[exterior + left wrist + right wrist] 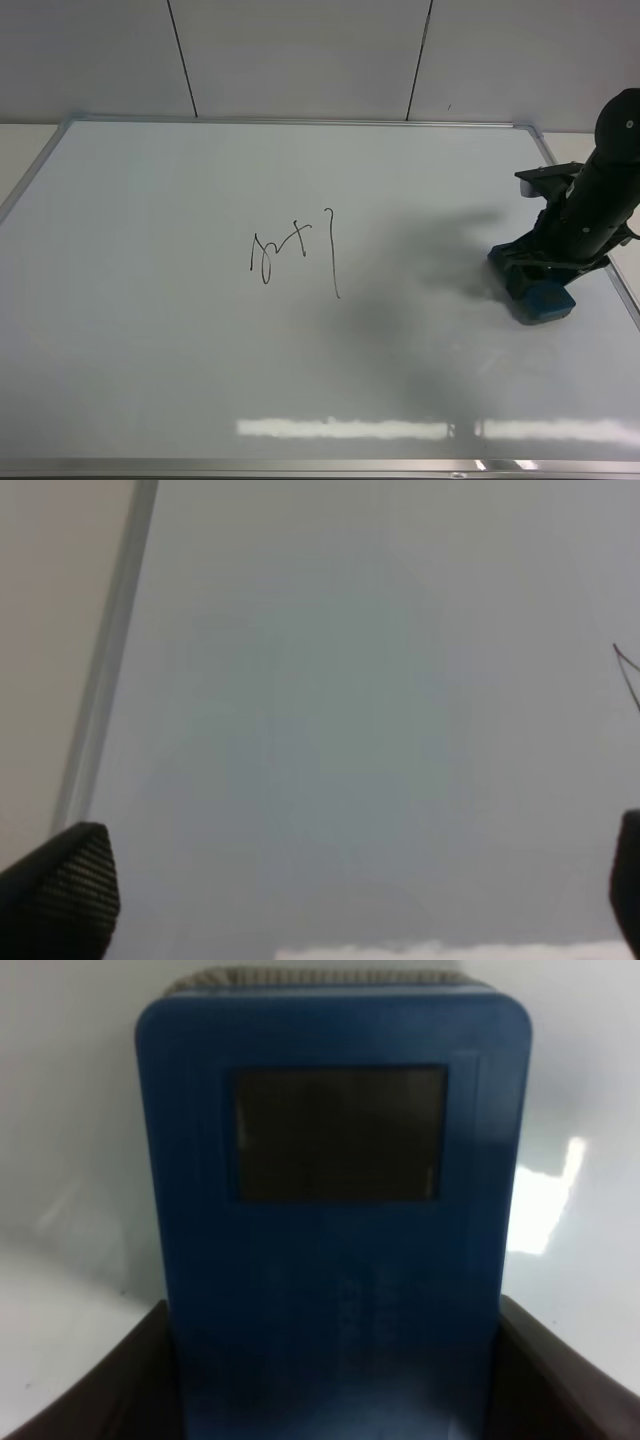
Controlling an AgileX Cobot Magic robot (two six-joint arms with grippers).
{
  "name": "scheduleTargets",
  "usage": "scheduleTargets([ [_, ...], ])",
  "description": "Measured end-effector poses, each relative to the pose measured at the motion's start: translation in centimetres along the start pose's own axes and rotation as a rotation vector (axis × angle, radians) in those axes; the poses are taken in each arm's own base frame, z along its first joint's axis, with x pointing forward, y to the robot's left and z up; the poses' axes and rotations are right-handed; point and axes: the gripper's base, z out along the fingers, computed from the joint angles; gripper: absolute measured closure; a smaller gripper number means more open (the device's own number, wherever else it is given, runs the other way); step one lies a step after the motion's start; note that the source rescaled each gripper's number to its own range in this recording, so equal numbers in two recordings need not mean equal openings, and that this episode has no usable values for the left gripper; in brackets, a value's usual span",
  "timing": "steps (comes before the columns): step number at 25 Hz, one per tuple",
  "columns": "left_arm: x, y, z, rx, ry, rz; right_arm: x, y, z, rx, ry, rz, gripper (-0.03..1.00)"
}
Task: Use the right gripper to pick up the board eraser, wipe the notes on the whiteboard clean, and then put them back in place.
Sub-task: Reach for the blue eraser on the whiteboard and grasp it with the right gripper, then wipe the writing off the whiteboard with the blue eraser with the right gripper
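The whiteboard (pixel 150 350) fills most of the high view, with the black scribbled notes (pixel 290 250) near its middle. The teal-blue board eraser (pixel 542 298) lies on the board close to the right edge. My right gripper (pixel 535 268) is down over it and shut on its two long sides. In the right wrist view the eraser (pixel 335 1160) shows one dark square patch, with a dark finger (pixel 565 1385) pressed against each side. My left gripper (pixel 340 890) hovers open over bare board near the left frame, and a stroke of the notes (pixel 628 675) shows at that view's border.
The board's silver frame (pixel 300 120) runs all round it. A pale wall with dark panel seams (pixel 180 50) rises behind it. The right arm's dark wrist (pixel 605 190) leans in over the right frame and casts a grey shadow (pixel 430 270) towards the notes.
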Motion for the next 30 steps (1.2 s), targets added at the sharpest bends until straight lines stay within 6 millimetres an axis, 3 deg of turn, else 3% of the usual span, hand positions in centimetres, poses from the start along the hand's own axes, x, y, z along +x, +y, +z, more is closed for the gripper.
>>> scheduleTargets([
  [3,0.0,0.0,0.0,0.000,0.000,0.000,-1.2,1.0,-1.5,-0.015,0.030,-0.024,0.92],
  [10,0.0,0.0,0.0,0.000,0.000,0.000,-5.9,6.5,-6.2,-0.022,-0.119,-0.146,0.92],
  [15,0.0,0.0,0.0,0.000,0.000,0.000,-8.8,9.2,-8.6,-0.036,-0.130,-0.172,0.92],
  [23,0.0,0.0,0.0,0.000,0.000,0.000,-11.6,14.5,-9.3,-0.048,-0.129,-0.294,0.92],
  [30,0.0,0.0,0.0,0.000,0.000,0.000,-13.5,19.7,-8.2,-0.039,-0.116,-0.387,0.92],
])
